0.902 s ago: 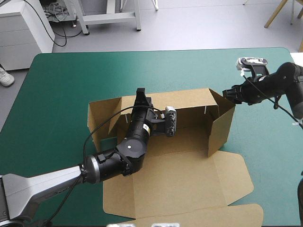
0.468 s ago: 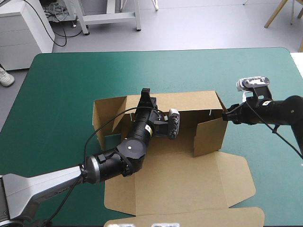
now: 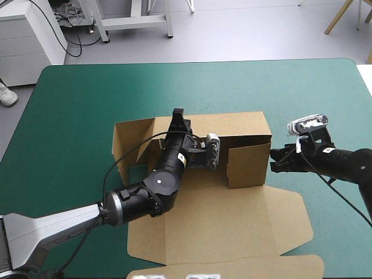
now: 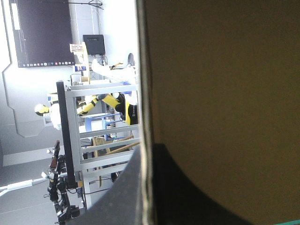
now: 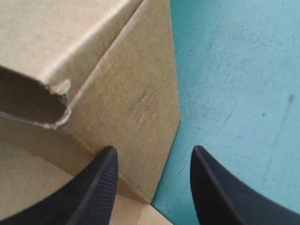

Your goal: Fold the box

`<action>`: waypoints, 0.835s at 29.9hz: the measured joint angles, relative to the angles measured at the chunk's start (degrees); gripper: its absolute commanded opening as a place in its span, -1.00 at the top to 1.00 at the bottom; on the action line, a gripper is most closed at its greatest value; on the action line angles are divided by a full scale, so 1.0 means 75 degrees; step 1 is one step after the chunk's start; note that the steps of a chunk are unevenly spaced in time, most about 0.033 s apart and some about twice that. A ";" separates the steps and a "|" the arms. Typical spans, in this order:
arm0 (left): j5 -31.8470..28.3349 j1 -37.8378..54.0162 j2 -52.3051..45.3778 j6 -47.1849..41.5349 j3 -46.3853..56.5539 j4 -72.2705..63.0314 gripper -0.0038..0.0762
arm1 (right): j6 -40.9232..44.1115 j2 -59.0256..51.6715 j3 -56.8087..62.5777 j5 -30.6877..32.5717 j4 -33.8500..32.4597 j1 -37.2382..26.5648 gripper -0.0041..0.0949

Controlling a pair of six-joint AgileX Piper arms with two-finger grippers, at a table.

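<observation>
I've got the box [image 3: 247, 131] mid-counter [image 3: 75, 99]: back wall up, right end wall folded inward, lid panel flat toward the near edge. The left pincer [image 3: 178, 116] is pinching the back wall's top rim, and its wrist view shows the board edge clamped between the fingers [image 4: 117, 201]. The right pincer [image 3: 274, 161] is spread, low over the teal-green cover, just beside the box's right end. That end's wall sits just beyond its fingertips.

The teal-green table [image 3: 75, 104] before me bears the brown box [image 3: 221, 226], walls raised mid-table, lid flat toward the table's near edge.
</observation>
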 measured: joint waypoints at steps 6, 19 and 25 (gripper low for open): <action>0.0092 0.0000 0.0000 0.0000 0.0008 0.0000 0.93 | -0.0234 -0.0033 0.0219 0.0126 0.0214 0.0000 0.03; 0.0087 0.0000 0.0000 -0.0054 0.0023 0.0023 0.93 | -0.0566 -0.0994 0.0626 0.0452 0.0446 0.0000 0.02; 0.0087 0.0000 0.0000 -0.0060 0.0023 0.0028 0.93 | -0.1088 -0.1016 0.0657 0.0489 0.0533 0.0000 -0.27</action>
